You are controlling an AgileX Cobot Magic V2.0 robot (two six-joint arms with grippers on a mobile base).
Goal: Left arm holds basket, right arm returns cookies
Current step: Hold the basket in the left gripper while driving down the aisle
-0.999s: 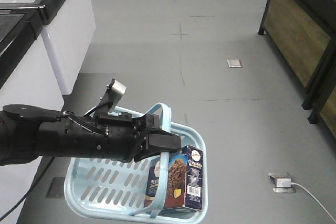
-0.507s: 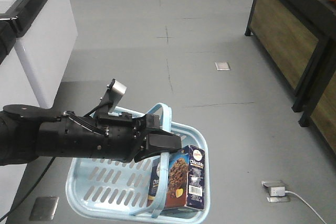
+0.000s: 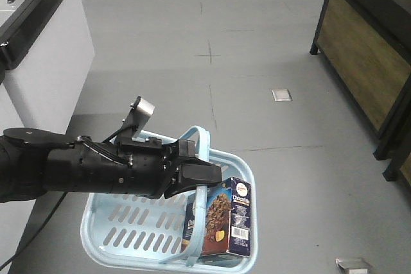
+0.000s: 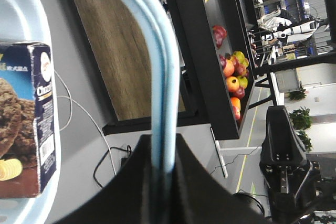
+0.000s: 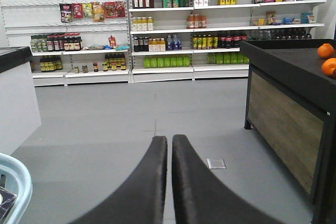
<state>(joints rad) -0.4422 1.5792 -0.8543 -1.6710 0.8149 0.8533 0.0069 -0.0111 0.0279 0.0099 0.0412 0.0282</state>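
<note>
Left arm (image 3: 70,172) reaches in from the left, level above the floor (image 3: 257,49), a small silver plate (image 3: 145,106) standing on its upper side. Left gripper (image 3: 204,176) is pinched on the basket's hoop handle (image 3: 196,137); in the wrist view the pale blue bar runs straight down between the two black fingers (image 4: 137,167).

Basket (image 3: 106,205) hangs under the gripper, off the floor, its slotted wall towards the viewer. The hoop's lower end lies low across the near rim.

Cookies (image 3: 225,217) stand upright inside the basket at its right end, against the wall, cookie picture and barcode side both showing. The carton is untouched by either gripper.

Right gripper (image 5: 169,153) is pressed together with nothing between its fingers, and points down the aisle towards the stocked shelves (image 5: 184,24). A dark counter (image 5: 286,61) to its right carries oranges (image 5: 326,51). The basket's rim shows at the lower left edge of that view.
</note>
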